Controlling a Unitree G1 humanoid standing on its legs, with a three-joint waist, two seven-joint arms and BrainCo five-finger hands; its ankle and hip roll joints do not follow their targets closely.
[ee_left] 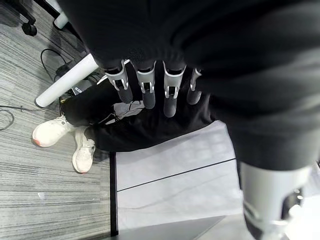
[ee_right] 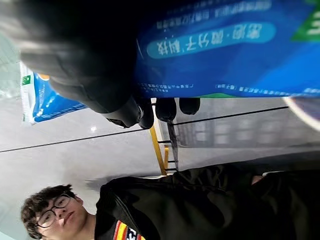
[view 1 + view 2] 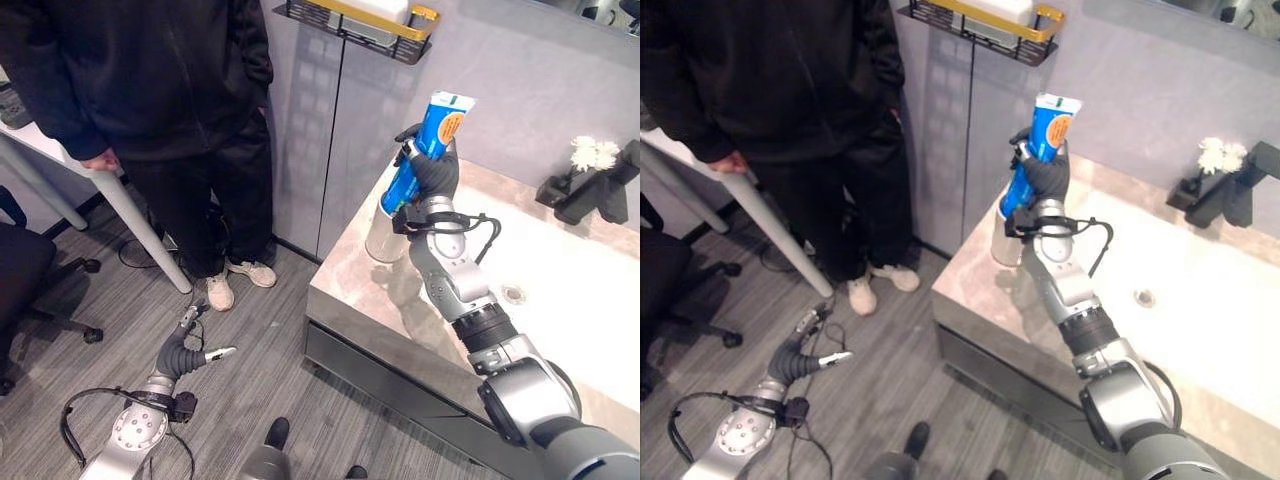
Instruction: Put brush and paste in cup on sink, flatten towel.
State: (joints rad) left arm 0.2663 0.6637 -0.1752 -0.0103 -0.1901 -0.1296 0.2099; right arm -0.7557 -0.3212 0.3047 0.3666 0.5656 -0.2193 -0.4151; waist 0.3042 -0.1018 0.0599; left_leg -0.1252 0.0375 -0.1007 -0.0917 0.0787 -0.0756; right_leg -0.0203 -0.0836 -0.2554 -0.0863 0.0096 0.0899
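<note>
My right hand (image 3: pixel 433 168) is shut on a blue toothpaste tube (image 3: pixel 428 150), held tilted above a clear cup (image 3: pixel 381 236) that stands at the sink counter's left end. The tube's lower end points down toward the cup's mouth. In the right wrist view the tube (image 2: pixel 220 45) runs across the curled fingers (image 2: pixel 150 107). My left hand (image 3: pixel 186 345) hangs low over the floor at lower left, fingers (image 1: pixel 145 90) straight and holding nothing.
A person in dark clothes (image 3: pixel 150 90) stands left of the counter beside a white table (image 3: pixel 90 180). A black faucet (image 3: pixel 590 195) and white flowers (image 3: pixel 592 152) are at the back of the white basin (image 3: pixel 570 290). A wire shelf (image 3: pixel 360 25) hangs on the wall above.
</note>
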